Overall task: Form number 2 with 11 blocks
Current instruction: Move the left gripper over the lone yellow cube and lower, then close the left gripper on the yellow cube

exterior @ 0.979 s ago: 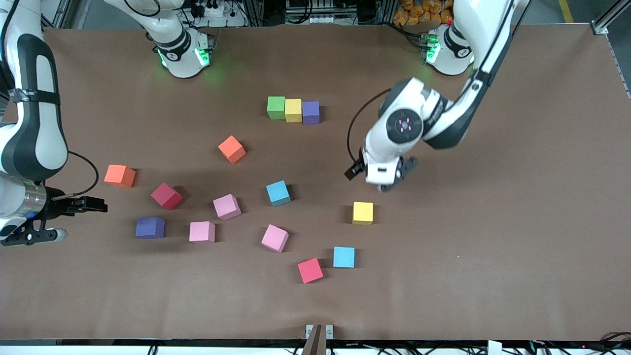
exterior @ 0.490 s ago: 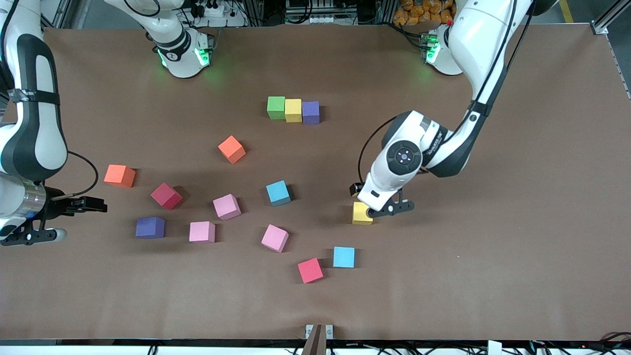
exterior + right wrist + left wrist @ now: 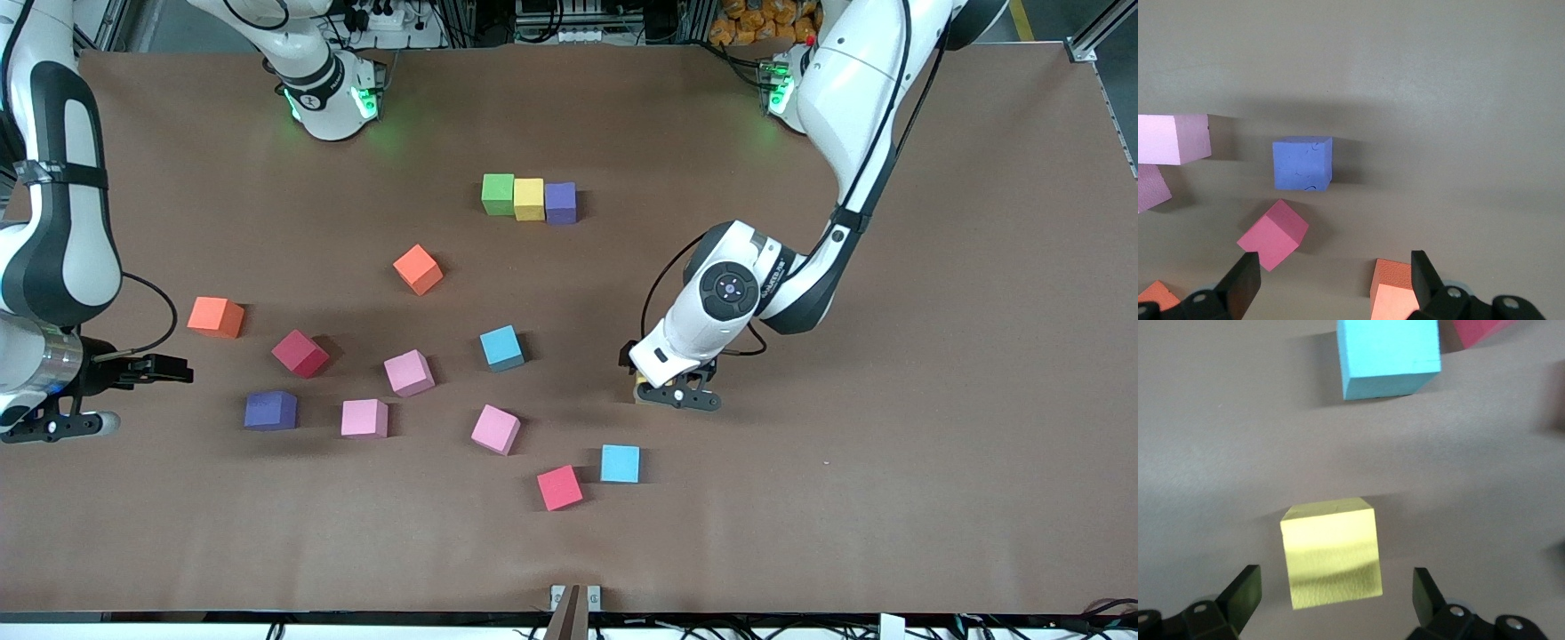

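Three blocks are standing in a tight row near the robots' side of the table: a green block, a yellow block and a purple block, touching each other side by side, so only this first line of the number 2 is lying there.

On the clock face of the front view, with twelve at the robots' bases, the left gripper is hanging at about five o'clock from this row. It is standing low over a second yellow cube, and its fingers are spread wide on both sides of the cube, not touching it. At about six o'clock from this cube a light blue block is lying, with a red block just beside it.

Toward the right arm's end more cubes are lying apart: an orange block, a teal-blue block, three pink blocks, a dark red block, a second purple block and another orange block.

The right gripper is waiting at nine o'clock, above the table, with its fingers wide apart and holding nothing.
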Controlling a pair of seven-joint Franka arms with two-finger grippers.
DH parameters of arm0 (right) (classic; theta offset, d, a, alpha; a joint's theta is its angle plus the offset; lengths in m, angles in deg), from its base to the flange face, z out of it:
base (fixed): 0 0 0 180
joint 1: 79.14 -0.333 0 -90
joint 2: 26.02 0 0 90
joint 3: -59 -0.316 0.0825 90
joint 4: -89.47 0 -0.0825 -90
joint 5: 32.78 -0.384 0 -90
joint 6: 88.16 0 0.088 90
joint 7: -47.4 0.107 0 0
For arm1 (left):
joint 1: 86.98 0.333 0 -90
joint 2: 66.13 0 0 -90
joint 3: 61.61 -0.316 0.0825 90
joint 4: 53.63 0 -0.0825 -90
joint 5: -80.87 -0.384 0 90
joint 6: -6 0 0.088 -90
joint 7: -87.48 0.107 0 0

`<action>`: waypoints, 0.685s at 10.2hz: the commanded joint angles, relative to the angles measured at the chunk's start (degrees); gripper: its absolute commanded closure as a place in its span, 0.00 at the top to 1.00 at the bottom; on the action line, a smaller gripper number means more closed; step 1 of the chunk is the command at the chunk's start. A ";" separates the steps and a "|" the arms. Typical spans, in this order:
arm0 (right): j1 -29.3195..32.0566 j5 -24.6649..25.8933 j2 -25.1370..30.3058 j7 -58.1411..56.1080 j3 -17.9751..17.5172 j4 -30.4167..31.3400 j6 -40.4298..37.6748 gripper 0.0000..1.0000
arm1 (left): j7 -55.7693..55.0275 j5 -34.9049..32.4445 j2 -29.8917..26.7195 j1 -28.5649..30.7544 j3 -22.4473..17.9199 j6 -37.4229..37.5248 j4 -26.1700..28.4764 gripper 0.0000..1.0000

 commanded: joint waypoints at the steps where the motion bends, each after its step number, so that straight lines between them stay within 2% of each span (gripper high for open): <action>1: 0.80 -1.12 -0.06 -1.05 -0.54 -0.40 -0.03 1.00 | 1.50 -2.49 1.61 -1.28 -0.54 -1.87 -1.15 1.00; 7: 1.24 -1.12 -0.33 -1.14 -0.63 -0.31 0.06 1.00 | 4.22 -3.99 2.49 -0.58 -1.50 -3.72 -0.79 1.00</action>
